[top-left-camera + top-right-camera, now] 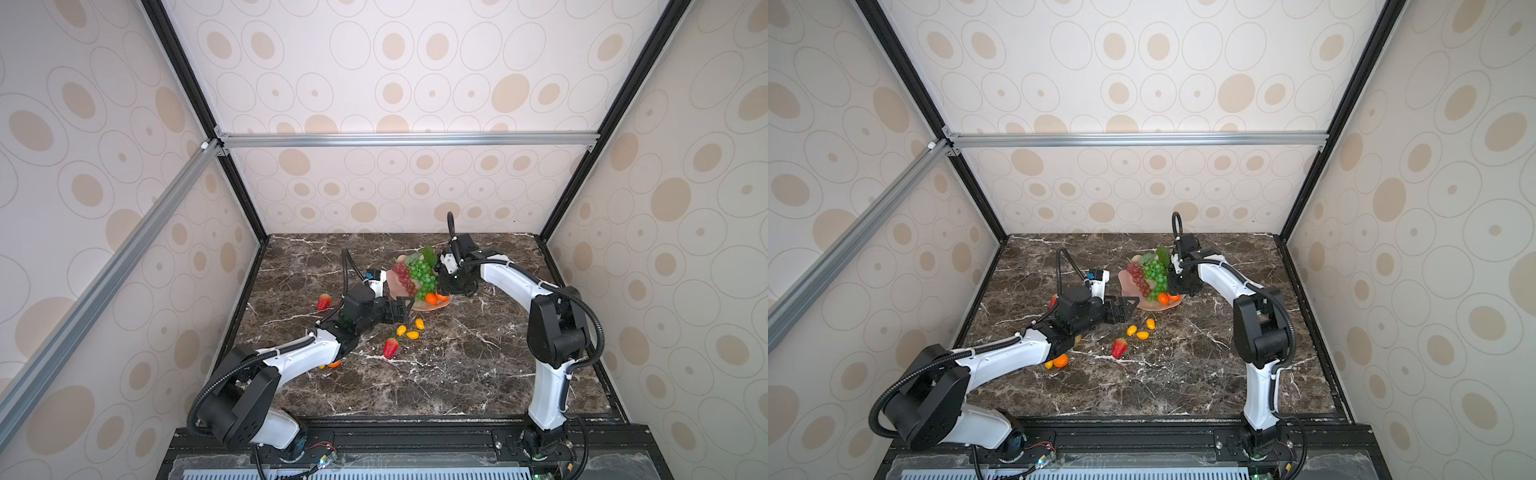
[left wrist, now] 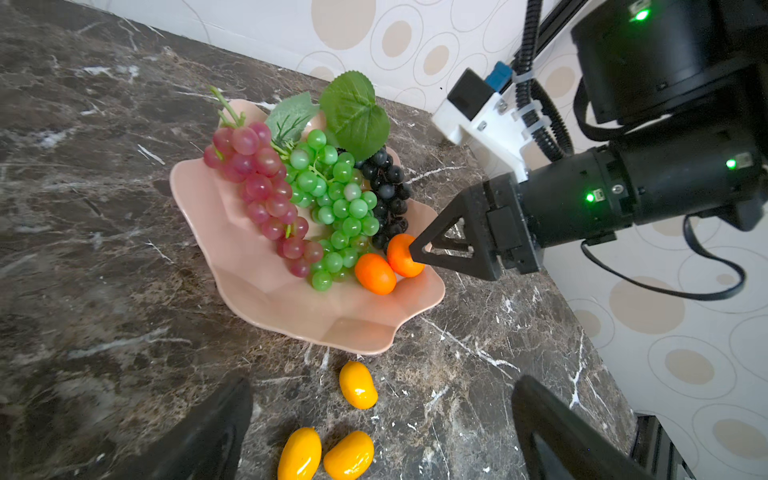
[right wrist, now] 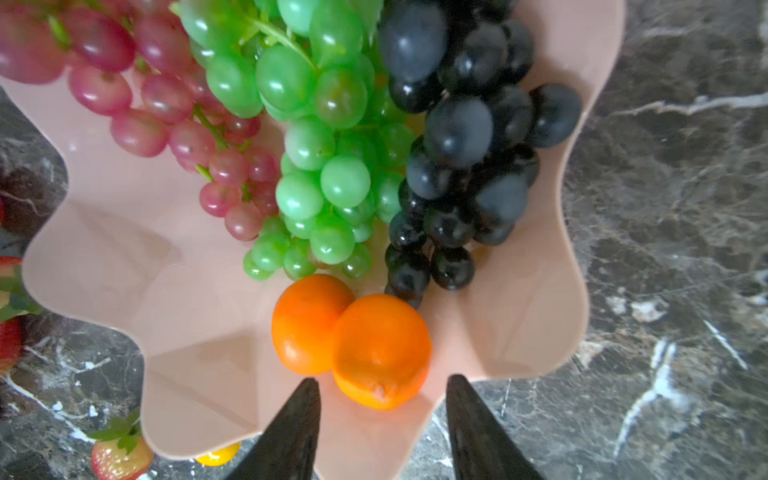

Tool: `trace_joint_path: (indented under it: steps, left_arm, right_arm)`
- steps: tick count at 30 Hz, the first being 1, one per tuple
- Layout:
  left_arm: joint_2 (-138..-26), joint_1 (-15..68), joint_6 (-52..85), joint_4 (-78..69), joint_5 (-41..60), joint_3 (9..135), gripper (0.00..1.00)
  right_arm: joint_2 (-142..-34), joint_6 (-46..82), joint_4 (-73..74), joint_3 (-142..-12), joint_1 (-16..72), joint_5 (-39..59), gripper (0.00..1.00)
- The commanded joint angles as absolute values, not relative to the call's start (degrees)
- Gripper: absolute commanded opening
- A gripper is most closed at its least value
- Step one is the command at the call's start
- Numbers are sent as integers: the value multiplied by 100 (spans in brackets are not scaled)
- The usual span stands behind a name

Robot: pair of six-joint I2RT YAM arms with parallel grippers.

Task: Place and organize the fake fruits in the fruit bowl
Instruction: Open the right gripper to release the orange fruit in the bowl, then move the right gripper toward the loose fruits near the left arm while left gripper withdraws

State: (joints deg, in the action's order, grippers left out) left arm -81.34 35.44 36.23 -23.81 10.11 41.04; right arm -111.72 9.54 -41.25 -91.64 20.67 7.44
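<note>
My right fingers (image 3: 297, 419) stand apart at the frame's bottom edge, gripping nothing. A tangerine (image 3: 380, 351) lies loose between their tips, touching a second tangerine (image 3: 309, 324) in the pink fruit bowl (image 3: 124, 270). Beyond, red grapes (image 3: 166, 99), green grapes (image 3: 345, 180) and black grapes (image 3: 457, 124) fill the upper frame. My left fingers (image 2: 208, 436) spread wide, three yellow ovals (image 2: 357, 384) between them on the counter (image 2: 104, 291), bottom centre, just outside the bowl's rim.

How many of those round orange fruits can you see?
3. Two touching tangerines lie in the pink bowl beside the green grapes: one, the other. A third tangerine lies on the table, partly under the left arm, which may hide more.
</note>
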Motion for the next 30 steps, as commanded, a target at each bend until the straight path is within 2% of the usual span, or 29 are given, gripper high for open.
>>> trace_joint_path:
  steps: [1, 14, 21, 25, 30]
  left_arm:
    - [-7787, 3485, 3456, -1998, 738, 4038, 98]
    - [-6102, 3247, 3503, -57, -286, 3506, 98]
    - [-5297, 2692, 3961, 1058, -1134, 3266, 98]
    - [-5201, 2344, 4153, 1381, -1214, 3225, 98]
    - [-5297, 1974, 4347, 1718, -1153, 3237, 93]
  right_arm:
    - [-10585, 918, -4076, -9021, 2175, 570, 53]
    - [-9650, 1187, -3325, -7886, 3492, 103, 53]
    - [-9920, 1445, -2819, -8042, 4277, 98, 53]
    - [-10151, 1447, -2733, -8324, 4630, 81, 53]
    - [-10452, 1354, -2553, -8606, 4990, 395, 52]
